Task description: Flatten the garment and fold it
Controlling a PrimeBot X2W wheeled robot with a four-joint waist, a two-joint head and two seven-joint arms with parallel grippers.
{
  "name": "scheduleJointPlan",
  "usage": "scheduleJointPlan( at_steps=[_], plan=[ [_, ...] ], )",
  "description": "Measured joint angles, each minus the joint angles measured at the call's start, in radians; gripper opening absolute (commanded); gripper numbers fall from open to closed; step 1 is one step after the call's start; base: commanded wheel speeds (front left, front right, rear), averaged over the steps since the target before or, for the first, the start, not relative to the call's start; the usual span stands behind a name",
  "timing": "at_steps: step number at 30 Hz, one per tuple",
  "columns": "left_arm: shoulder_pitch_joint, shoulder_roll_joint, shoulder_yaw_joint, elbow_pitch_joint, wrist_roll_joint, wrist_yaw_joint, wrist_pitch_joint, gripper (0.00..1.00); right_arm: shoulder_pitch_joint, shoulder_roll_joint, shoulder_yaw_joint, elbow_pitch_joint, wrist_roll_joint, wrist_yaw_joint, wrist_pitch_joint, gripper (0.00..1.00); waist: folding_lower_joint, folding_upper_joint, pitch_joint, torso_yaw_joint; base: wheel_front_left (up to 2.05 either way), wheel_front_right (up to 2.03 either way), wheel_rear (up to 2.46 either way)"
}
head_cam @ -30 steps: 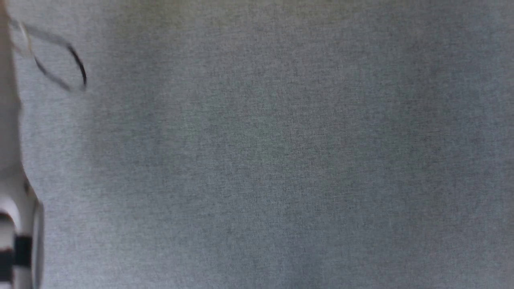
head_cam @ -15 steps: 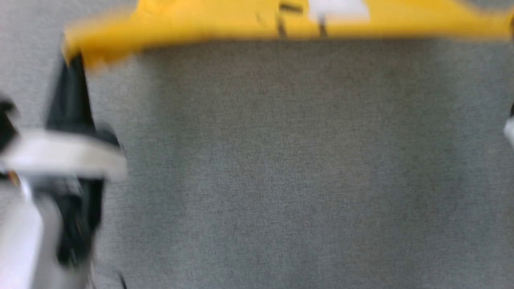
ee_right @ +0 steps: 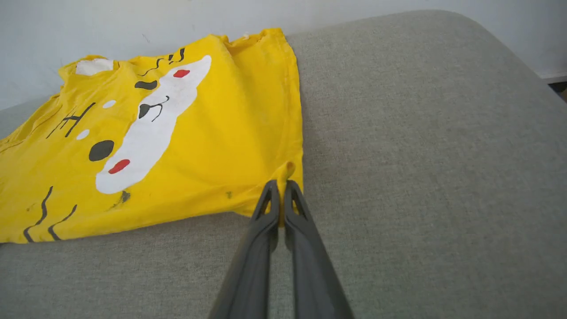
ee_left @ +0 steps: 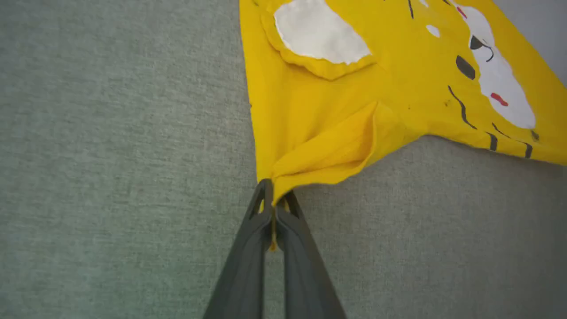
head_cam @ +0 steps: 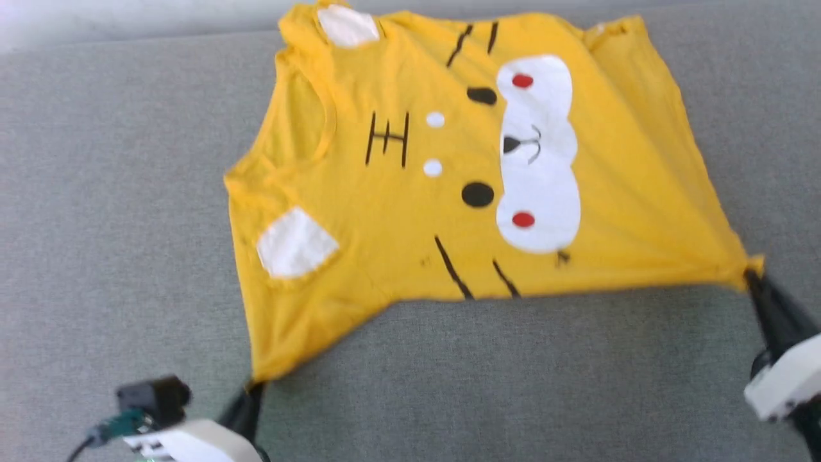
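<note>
On the grey fabric cushion [head_cam: 577, 385], the garment [head_cam: 397, 212] is lying print side up, stretching between two held corners. Left gripper [ee_left: 271, 197] is pinching shut on its near-left corner; right gripper [ee_right: 280, 190] is pinching shut on its near-right corner. A pale wall [ee_right: 133, 17] is running behind the cushion's far edge.
</note>
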Motion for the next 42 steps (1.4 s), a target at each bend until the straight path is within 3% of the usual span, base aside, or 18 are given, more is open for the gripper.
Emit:
scheduleJointPlan(
  at_steps=[7, 15, 22, 29, 34, 42],
  plan=[
    [0.088, 0.046, -0.071, 0.037, -0.071, -0.043, 0.138, 0.00, 0.156, 0.024, 0.002, 0.073, -0.004, 0.000, 0.066, 0.00, 0.0001, 0.0000, -0.050, 0.012, 0.00, 0.00, 0.00],
    [0.188, 0.067, -0.090, 0.039, -0.147, -0.042, 0.226, 0.00, 0.289, -0.018, 0.020, 0.112, 0.017, 0.000, 0.180, 0.00, 0.0002, 0.0000, -0.112, 0.019, 0.00, 0.00, 0.00],
    [0.244, 0.085, -0.077, -0.005, -0.185, -0.035, 0.255, 0.00, 0.331, -0.027, 0.010, 0.095, 0.043, 0.000, 0.211, 0.00, 0.0002, 0.0000, -0.153, 0.019, 0.00, 0.00, 0.00],
    [0.228, 0.114, 0.001, -0.059, -0.150, -0.031, 0.166, 0.00, 0.331, -0.024, -0.029, 0.054, 0.036, 0.000, 0.171, 0.00, 0.0002, 0.0000, -0.168, 0.016, 0.00, 0.00, 0.00],
    [0.112, 0.113, 0.036, -0.081, -0.098, -0.054, 0.080, 0.00, 0.269, -0.026, -0.056, 0.017, 0.014, 0.000, 0.115, 0.00, 0.0003, 0.0000, -0.156, 0.010, 0.00, 0.00, 0.00],
    [-0.113, 0.126, 0.021, -0.080, 0.013, -0.103, 0.035, 0.00, 0.113, -0.044, -0.063, -0.036, -0.009, 0.000, 0.086, 0.00, 0.0004, 0.0000, -0.097, -0.004, 0.00, 0.00, 0.00]
  ],
)
